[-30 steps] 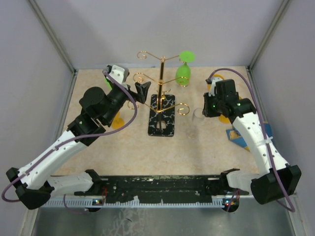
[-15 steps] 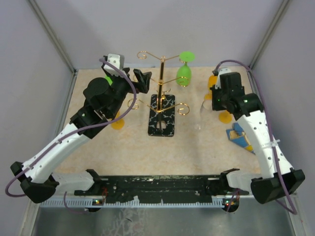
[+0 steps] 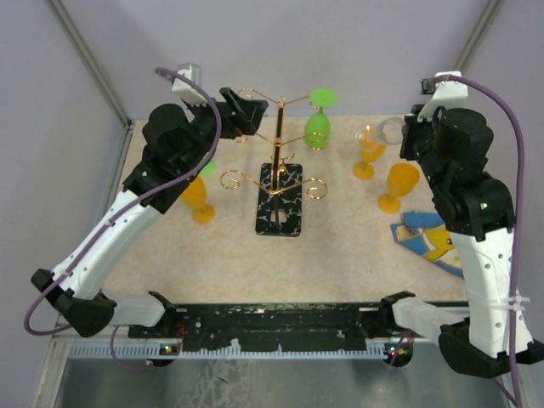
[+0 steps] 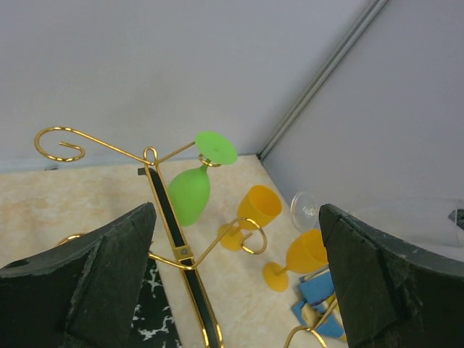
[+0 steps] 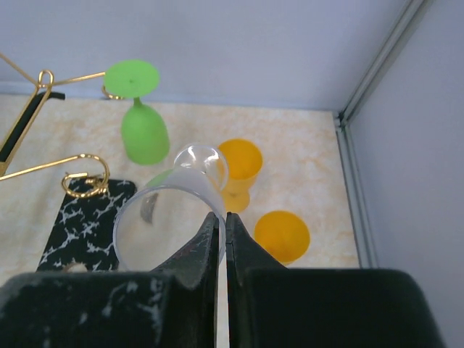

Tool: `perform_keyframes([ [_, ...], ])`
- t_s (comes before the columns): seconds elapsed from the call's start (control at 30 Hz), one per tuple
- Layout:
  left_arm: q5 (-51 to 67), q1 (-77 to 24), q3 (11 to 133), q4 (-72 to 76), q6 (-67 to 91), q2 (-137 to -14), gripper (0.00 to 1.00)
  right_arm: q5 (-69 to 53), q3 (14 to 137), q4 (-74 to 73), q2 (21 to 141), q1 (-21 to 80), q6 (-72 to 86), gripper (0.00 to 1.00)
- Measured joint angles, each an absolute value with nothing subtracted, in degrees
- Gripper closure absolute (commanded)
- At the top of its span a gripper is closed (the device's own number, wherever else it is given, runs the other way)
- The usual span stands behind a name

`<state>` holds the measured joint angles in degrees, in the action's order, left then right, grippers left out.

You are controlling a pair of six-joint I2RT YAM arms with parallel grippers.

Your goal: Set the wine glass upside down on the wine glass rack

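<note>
- Transparency is making the clear smooth wine glass (image 5: 163, 217) hard to trace. In the right wrist view its bowl is fading into the beige speckled table (image 3: 340, 255), and only the rim and the round foot are showing well.
- Right gripper (image 5: 222, 235) is pinching the edge of this bowl with jaws nearly together, holding the glass above the table, right of the rack and not touching it.
- Left gripper (image 4: 235, 290) is standing wide with nothing between its dark rough fingers (image 4: 101, 283), near the top of the tall thin gold wire wine glass rack (image 3: 279, 144).
- Glossy green wine glass (image 3: 317, 127) is hanging upside down from one curled arm.
- Left arm is partly covering one orange stemmed glass (image 3: 199, 202).
</note>
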<state>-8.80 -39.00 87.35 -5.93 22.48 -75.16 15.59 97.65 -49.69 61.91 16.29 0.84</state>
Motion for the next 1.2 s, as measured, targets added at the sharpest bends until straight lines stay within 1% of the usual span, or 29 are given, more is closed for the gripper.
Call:
perform_keyframes([
  [0.13,-8.27,-37.80,87.29,-4.05,30.46,-74.76,0.00,15.07,97.17,-43.55,60.64,16.29,-3.20,1.00],
  [0.2,-8.05,-37.36,87.29,-3.51,35.22,-74.30,0.00,13.69,95.22,-38.15,59.66,16.29,-4.89,1.00],
  [0.43,-3.14,-33.65,87.15,-1.43,52.18,-73.95,0.00,4.93,80.60,-16.53,55.55,16.36,-6.44,1.00],
  [0.6,-0.32,-32.32,82.13,4.21,62.41,-74.15,0.01,-0.14,75.31,-4.58,55.75,17.74,-6.33,1.00],
  [0.77,0.01,-32.10,75.33,8.47,69.76,-74.87,0.02,-2.31,72.38,5.61,56.82,22.63,-6.87,1.00],
  [0.9,0.05,-32.08,75.07,11.70,73.71,-76.07,0.02,-1.72,72.03,12.03,59.99,27.66,-8.97,1.00],
  [1.03,0.32,-31.99,75.07,15.29,76.64,-76.69,0.05,0.38,71.99,15.66,63.33,33.08,-12.43,1.00],
  [1.2,0.51,-31.99,75.07,18.06,79.70,-77.65,0.07,4.16,71.94,19.05,66.92,38.87,-17.89,1.00],
])
